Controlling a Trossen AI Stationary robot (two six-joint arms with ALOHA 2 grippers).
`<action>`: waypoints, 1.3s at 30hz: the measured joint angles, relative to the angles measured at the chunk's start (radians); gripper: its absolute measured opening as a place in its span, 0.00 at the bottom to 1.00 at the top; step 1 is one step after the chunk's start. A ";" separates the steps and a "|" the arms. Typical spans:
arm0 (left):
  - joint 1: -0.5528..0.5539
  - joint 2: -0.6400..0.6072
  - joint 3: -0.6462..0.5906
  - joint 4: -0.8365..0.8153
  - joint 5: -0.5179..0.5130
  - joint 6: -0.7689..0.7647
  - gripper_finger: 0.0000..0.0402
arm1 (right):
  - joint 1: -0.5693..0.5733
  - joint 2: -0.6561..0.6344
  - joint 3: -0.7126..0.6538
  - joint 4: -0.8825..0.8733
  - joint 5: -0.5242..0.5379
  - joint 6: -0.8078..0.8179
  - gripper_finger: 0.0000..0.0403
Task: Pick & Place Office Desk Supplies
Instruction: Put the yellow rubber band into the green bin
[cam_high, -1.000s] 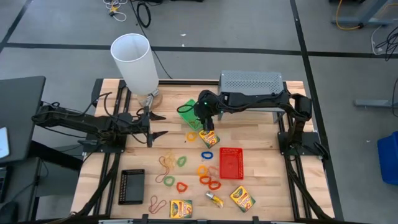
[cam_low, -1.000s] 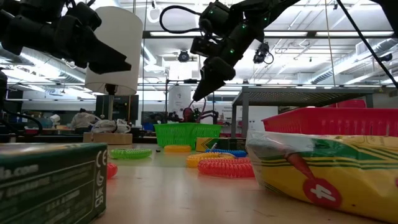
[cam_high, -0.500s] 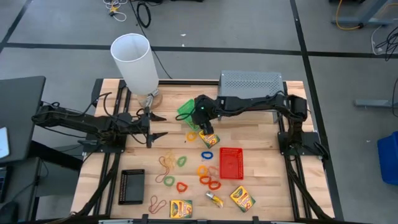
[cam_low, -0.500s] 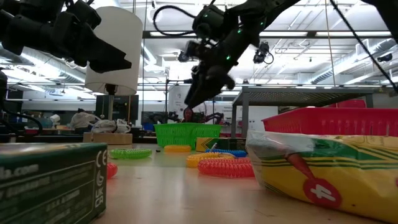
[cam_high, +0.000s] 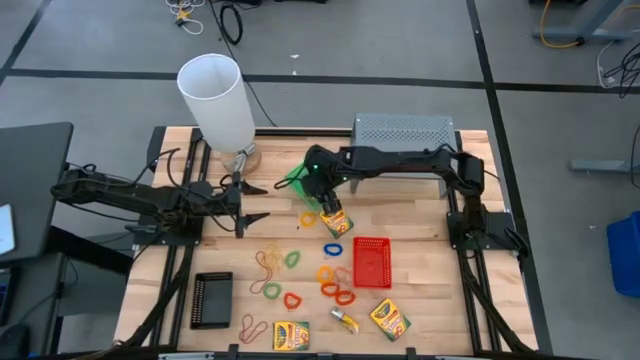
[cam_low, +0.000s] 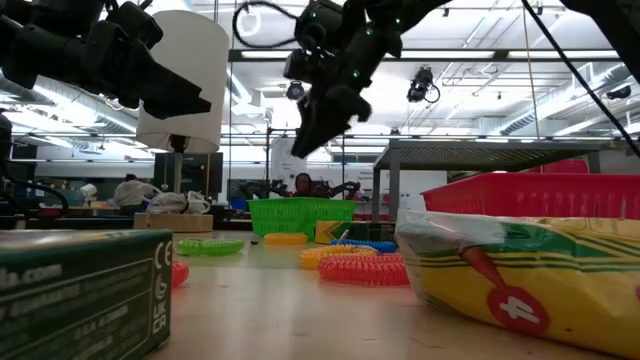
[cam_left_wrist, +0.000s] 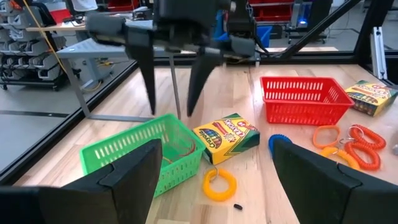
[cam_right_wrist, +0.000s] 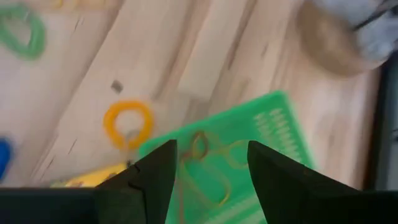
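Note:
My right gripper (cam_high: 320, 190) hangs open above the small green tray (cam_high: 298, 180), its fingers pointing down and touching nothing; the left wrist view shows it (cam_left_wrist: 169, 106) well clear of the tray (cam_left_wrist: 134, 158). Thin tan rubber bands (cam_right_wrist: 211, 163) lie inside the tray. A yellow-green crayon box (cam_high: 336, 222) and an orange loop band (cam_high: 308, 217) lie on the table just near of the tray. My left gripper (cam_high: 258, 201) waits open at the table's left, aimed toward the tray.
The red tray (cam_high: 371, 262), black tray (cam_high: 211, 299), two more crayon boxes (cam_high: 291, 335) (cam_high: 390, 319), coloured loop bands (cam_high: 335, 285) and loose tan rubber bands (cam_high: 268, 262) lie on the near half. The tall white cylinder (cam_high: 218, 100) and grey riser (cam_high: 403, 132) stand at the far edge.
My right gripper has moved slightly toward the table's left and stands over the green tray. The left arm has kept still.

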 joint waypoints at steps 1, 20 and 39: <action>0.000 0.000 0.000 0.000 0.000 -0.001 0.78 | 0.000 0.000 0.003 0.026 0.015 0.000 0.51; -0.007 0.103 0.000 -0.081 0.198 -0.208 0.77 | 0.152 0.019 0.002 0.134 0.031 0.110 0.51; -0.185 0.211 0.000 0.015 0.125 -0.174 0.72 | 0.219 -0.118 0.002 0.437 -0.152 0.186 0.51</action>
